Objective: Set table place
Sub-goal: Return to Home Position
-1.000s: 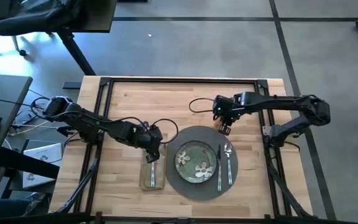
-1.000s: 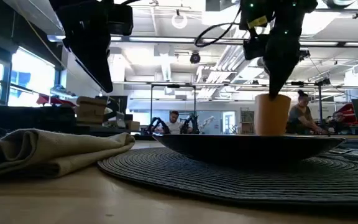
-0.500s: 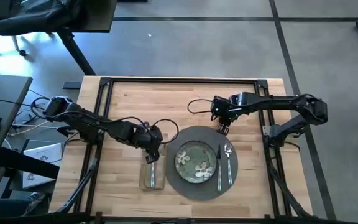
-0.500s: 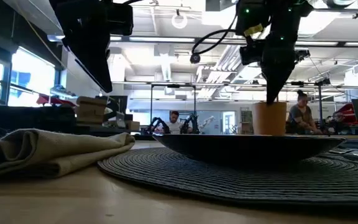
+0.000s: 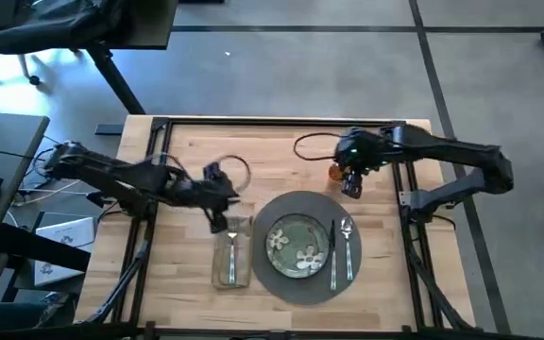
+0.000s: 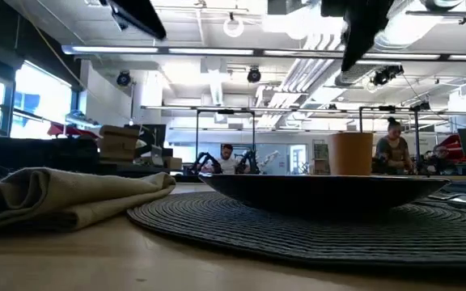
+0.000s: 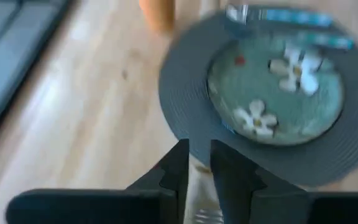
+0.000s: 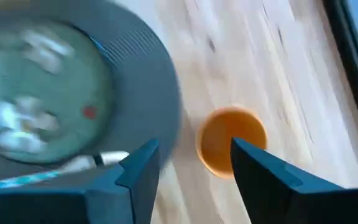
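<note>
Though both arms hang above it, nothing of the place setting is being held. The table [image 5: 272, 156] is a pale butcher-block top of glued wooden strips inside a thin black rail frame [image 5: 272, 122]. The round mat [image 5: 270, 279] is grey and woven in tight concentric ribs, which show plainly from table height. On its middle sits the plate [image 5: 297, 244], which is small, round and shallow, glazed a mottled green with white flowers and one small red dot. To the plate's right, on the mat, the knife [image 5: 333, 255] and the spoon [image 5: 348, 241] lie side by side, metal with teal-blue handles. Left of the mat, just beside its rim, the beige cloth napkin [image 5: 244, 269] lies folded into a long strip, soft and creased, with a fork [image 5: 231, 250] on top. The cup [image 5: 336, 173], a small plain orange cylinder, stands upright on bare wood just past the mat's far rim, toward the right.

The right gripper [image 8: 193, 146] hovers above the table next to the cup, its dark fingers spread wide and empty. From its own camera, the cup's open mouth shows between them, lower down. The left gripper [image 7: 197, 152] hangs above the napkin's far end, clear of it. Its fingers are drawn nearly together with only a thin slit between them, gripping nothing. Far behind the table, a person [image 6: 393, 147] sits in the open workshop.
</note>
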